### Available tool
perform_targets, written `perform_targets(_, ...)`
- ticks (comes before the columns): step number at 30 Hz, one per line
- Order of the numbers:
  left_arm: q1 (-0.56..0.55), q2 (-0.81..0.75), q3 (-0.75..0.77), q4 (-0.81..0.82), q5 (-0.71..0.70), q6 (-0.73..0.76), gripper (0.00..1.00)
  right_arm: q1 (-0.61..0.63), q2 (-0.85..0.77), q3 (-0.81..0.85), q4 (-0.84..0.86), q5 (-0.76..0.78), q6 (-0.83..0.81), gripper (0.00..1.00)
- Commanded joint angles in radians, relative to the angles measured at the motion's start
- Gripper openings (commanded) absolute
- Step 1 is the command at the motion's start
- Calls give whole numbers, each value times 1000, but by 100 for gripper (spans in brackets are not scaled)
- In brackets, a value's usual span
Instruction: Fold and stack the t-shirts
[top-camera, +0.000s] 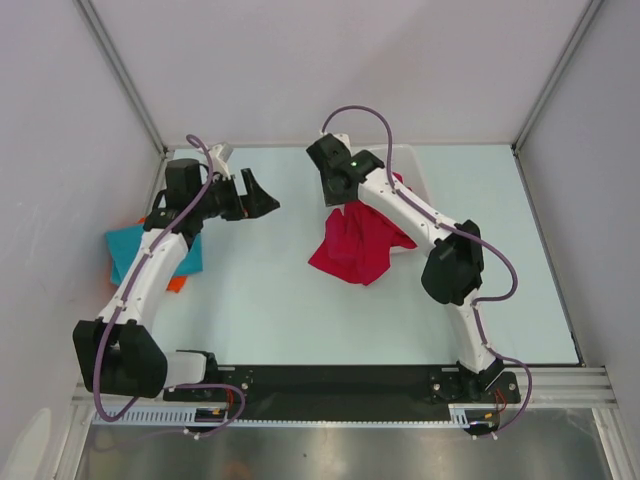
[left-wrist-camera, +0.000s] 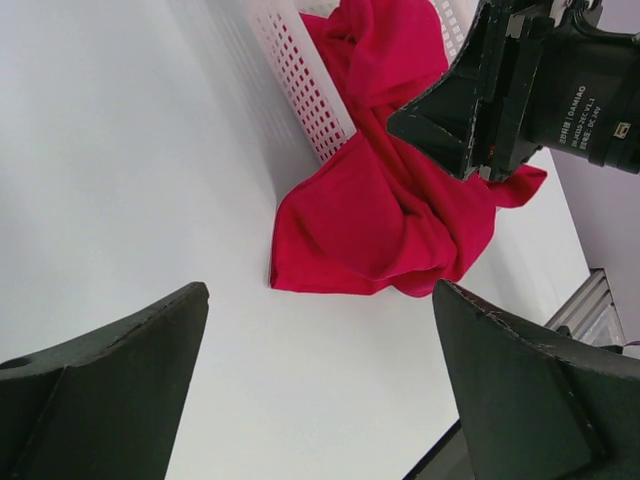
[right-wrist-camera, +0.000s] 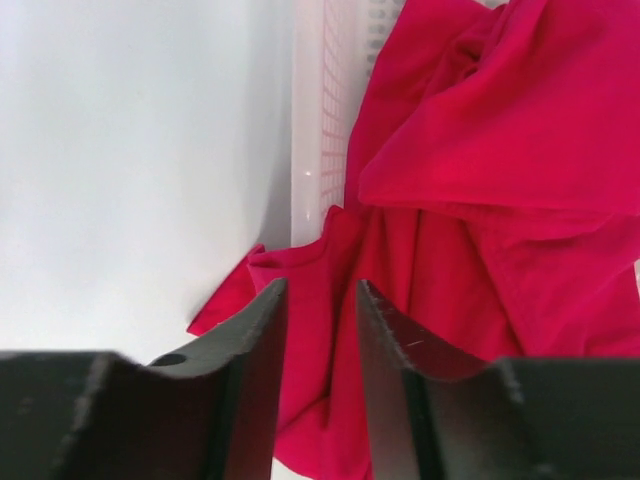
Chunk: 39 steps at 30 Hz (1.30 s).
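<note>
At the far left of the pale bench (top-camera: 260, 300), a flat teal cloth t-shirt (top-camera: 122, 248) lies under the left arm's forearm, with an edge of an orange cloth t-shirt (top-camera: 176, 285) showing just beside it at its near corner. How the two overlap cannot be told from above. The left jaws hang over bare bench to the right of that pair and point toward the middle. They stand wide apart with nothing between them, and in the left wrist view only open bench lies under the gap. Right of centre, a crumpled crimson red cloth t-shirt (top-camera: 350, 255) (left-wrist-camera: 370, 220) (right-wrist-camera: 480, 200) spills from a white plastic mesh basket (top-camera: 415, 165) (left-wrist-camera: 300, 80) (right-wrist-camera: 320, 120) at the back of the bench. Its upper part drapes over the basket's rim and its lower part is heaped on the bench against the basket's wall. More red cloth fills the basket, and whether that is the same garment cannot be told. The right jaws point down over the upper edge of this red t-shirt, close to the basket's rim. They stand a narrow way apart, with red cloth showing through the gap and no fold seen pinched between them. Whether the tips touch the cloth cannot be told.
</note>
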Motion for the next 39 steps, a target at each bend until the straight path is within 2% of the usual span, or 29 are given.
perform_targets(1, 18, -29, 12, 17, 20, -17, 100, 1, -30, -32, 1, 43, 10, 40)
perform_targets(9, 18, -32, -13, 14, 43, -14, 100, -66, -76, -280, 51, 52, 73, 41)
perform_targets(13, 19, 25, -31, 14, 148, -35, 100, -125, -159, -433, 116, 40, 96, 41)
perform_targets(17, 9, 94, -91, 151, 240, -158, 100, -174, -239, -556, 168, 5, 105, 41)
perform_targets(23, -47, 157, -131, 253, 253, -227, 100, -212, -263, -650, 189, 6, 105, 40)
perform_targets(26, -76, 183, -126, 265, 250, -235, 100, -223, -271, -687, 214, -27, 95, 29)
perform_targets(27, -82, 189, -122, 267, 250, -235, 100, -222, -277, -694, 223, -36, 92, 12)
perform_targets(28, -86, 198, -123, 268, 252, -233, 100, -222, -294, -713, 248, -44, 82, 2)
perform_targets(34, -91, 211, -117, 271, 247, -235, 100, -212, -401, -765, 357, -132, 27, 0)
perform_targets(39, -91, 227, -97, 273, 245, -236, 100, -137, -457, -635, 283, -55, -17, 0)
